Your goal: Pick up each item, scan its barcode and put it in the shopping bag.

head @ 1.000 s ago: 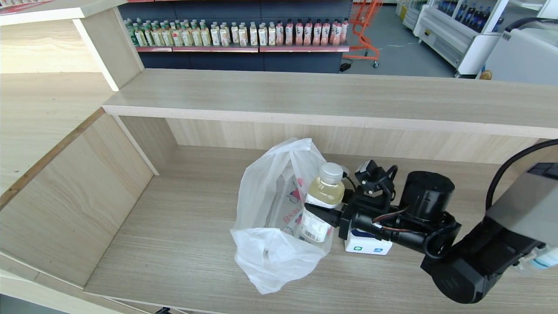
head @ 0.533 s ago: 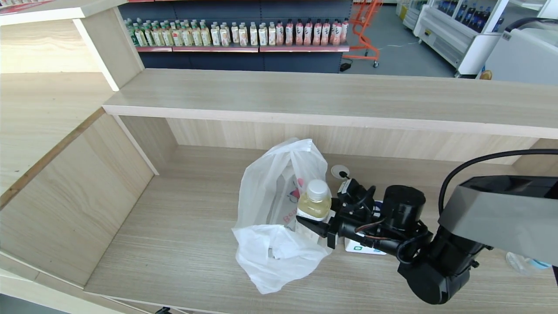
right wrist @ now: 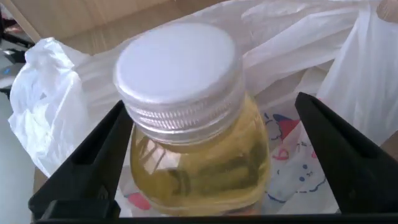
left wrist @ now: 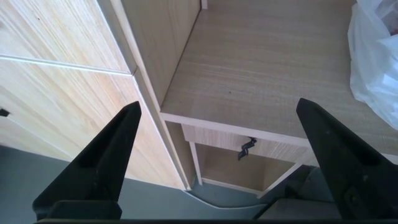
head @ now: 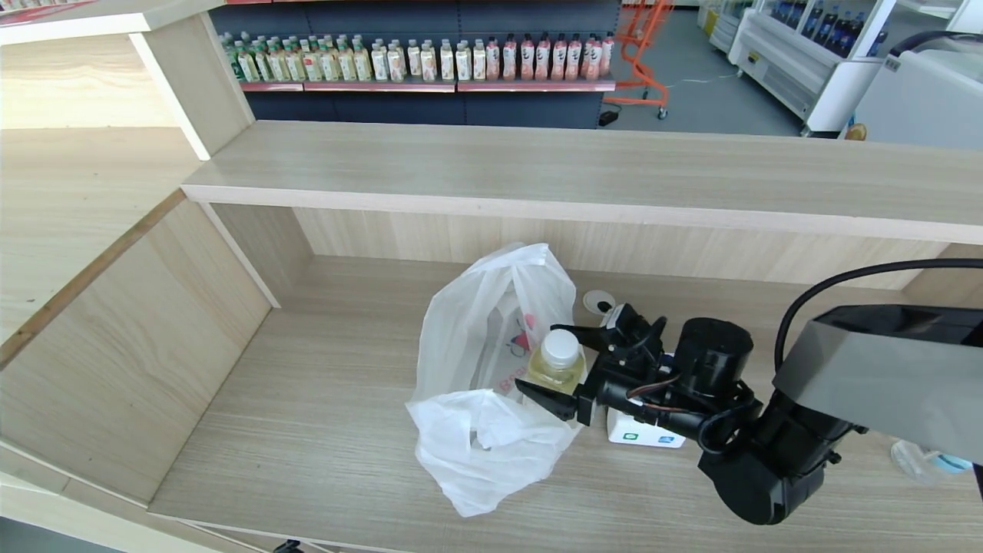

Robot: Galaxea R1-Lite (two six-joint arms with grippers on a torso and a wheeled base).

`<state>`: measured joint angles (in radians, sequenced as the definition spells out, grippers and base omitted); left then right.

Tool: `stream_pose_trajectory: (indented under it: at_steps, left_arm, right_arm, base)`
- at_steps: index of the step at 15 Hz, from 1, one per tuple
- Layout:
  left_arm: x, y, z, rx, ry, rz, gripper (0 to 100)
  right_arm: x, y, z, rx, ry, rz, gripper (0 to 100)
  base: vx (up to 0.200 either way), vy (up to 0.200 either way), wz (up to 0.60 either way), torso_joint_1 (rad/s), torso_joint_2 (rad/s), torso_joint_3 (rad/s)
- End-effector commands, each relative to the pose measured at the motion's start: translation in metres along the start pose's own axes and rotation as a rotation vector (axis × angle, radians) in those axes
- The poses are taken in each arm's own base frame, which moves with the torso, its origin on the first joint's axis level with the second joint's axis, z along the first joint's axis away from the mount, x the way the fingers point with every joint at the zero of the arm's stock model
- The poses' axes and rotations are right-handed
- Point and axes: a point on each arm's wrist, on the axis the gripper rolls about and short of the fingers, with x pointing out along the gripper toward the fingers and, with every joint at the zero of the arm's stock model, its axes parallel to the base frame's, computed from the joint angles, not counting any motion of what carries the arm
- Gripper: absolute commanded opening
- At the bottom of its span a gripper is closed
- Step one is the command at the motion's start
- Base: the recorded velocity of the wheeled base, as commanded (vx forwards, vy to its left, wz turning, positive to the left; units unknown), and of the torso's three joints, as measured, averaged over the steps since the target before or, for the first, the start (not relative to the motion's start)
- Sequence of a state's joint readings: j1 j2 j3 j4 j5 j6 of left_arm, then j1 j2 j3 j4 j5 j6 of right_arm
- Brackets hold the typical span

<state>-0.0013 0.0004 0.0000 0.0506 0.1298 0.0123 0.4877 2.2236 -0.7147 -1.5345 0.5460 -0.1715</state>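
Bottle (head: 558, 355) stands inside the shopping bag (head: 468, 346), so I've got the right pincer (head: 547, 359) spread wide around it, gripping nothing; left pincer (left wrist: 217, 137) gapes empty too.

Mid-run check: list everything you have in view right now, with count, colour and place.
shopping bag: one, translucent white, mid-counter.
bottle: one, yellow drink, white cap, upright in the bag's mouth, lower part hidden by plastic.
scanner box: one, white, on the counter right of the bag, partly under the right arm.
second bottle: one, clear with blue, at the counter's far right, mostly cut off.
cable port: one, round, pale, set in the counter right of the bag.
counter: one, light wood.
shelf bottles: one row, green to pink, store shelf behind.
right gripper: black, open, a finger on either side of the bottle.
left gripper: black, open, near the counter's front edge, apart from the bag.
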Motion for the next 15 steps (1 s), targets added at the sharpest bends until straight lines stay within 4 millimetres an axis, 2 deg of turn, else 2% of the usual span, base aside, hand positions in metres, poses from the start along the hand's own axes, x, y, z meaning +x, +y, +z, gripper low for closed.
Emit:
stream_pose_trajectory:
  at_steps: [1,2,3,4,5,7,8,11,15]
  left_arm:
    - [0.0,0.0,0.0,0.0,0.0,0.0,100]
    - [0.0,0.0,0.0,0.0,0.0,0.0,100]
    - [0.0,0.0,0.0,0.0,0.0,0.0,100]
    - [0.0,0.0,0.0,0.0,0.0,0.0,100]
    - [0.0,0.0,0.0,0.0,0.0,0.0,100]
    - [0.0,0.0,0.0,0.0,0.0,0.0,100]
    - [0.0,0.0,0.0,0.0,0.0,0.0,100]
    - [0.0,0.0,0.0,0.0,0.0,0.0,100]
    - [0.0,0.0,0.0,0.0,0.0,0.0,100]
  right_arm:
    - [-0.014,0.001,0.055,0.057,-0.088,-0.008,100]
    - [-0.025,0.003,0.074,0.099,-0.092,-0.01,100]
    - [-0.049,0.006,0.099,0.147,-0.083,-0.029,100]
    - [-0.07,0.007,0.11,0.183,-0.053,-0.055,100]
    - [-0.103,0.015,0.129,0.236,-0.014,-0.09,100]
    - [-0.133,0.017,0.146,0.338,-0.008,-0.154,100]
    - [-0.153,0.018,0.153,0.356,0.003,-0.209,100]
    - [-0.185,0.029,0.159,0.354,0.004,-0.279,100]
    - [-0.201,0.044,0.151,0.382,0.035,-0.293,100]
  base:
    - [0.0,0.0,0.0,0.0,0.0,0.0]
    - [0.0,0.0,0.0,0.0,0.0,0.0]
    - [0.0,0.0,0.0,0.0,0.0,0.0]
    - [0.0,0.0,0.0,0.0,0.0,0.0]
    - [0.0,0.0,0.0,0.0,0.0,0.0]
    - [0.0,0.0,0.0,0.0,0.0,0.0]
    - [0.0,0.0,0.0,0.0,0.0,0.0]
    - [0.0,0.0,0.0,0.0,0.0,0.0]
    - [0.0,0.0,0.0,0.0,0.0,0.0]
